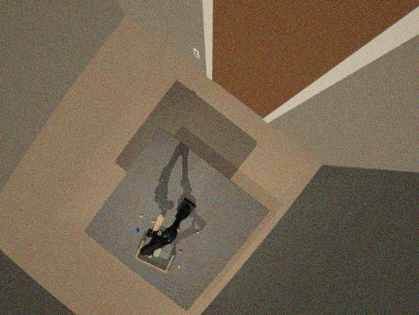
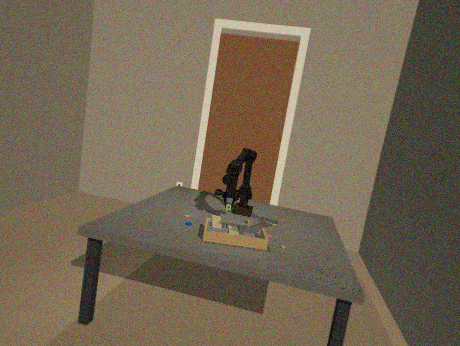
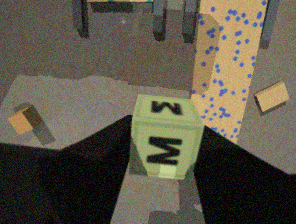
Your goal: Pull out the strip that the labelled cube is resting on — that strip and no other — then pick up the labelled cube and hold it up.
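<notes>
The labelled cube (image 3: 175, 120) (image 2: 228, 207) is pale green with a black M on its faces. My gripper (image 3: 162, 126) is shut on it, one dark finger on each side, and holds it raised. A tan strip with blue dots (image 3: 232, 55) lies between dark rails in the wrist view and reaches out past their near ends; a pale strip (image 1: 158, 222) also sticks out of the tray towards the arm's base. A strip with teal dots shows only as a thin edge at the top left of the wrist view. The arm hides part of the tray in the top view.
The wooden tray (image 1: 151, 263) (image 2: 235, 241) has low walls. Dark rails (image 3: 159, 22) (image 3: 189, 25) stand beside the strips. An orange block (image 3: 20, 122) and a tan block (image 3: 272, 97) lie on either side. A blue piece (image 1: 137, 230) (image 2: 188, 223) and a red piece (image 1: 180, 251) (image 2: 269, 235) lie around the tray.
</notes>
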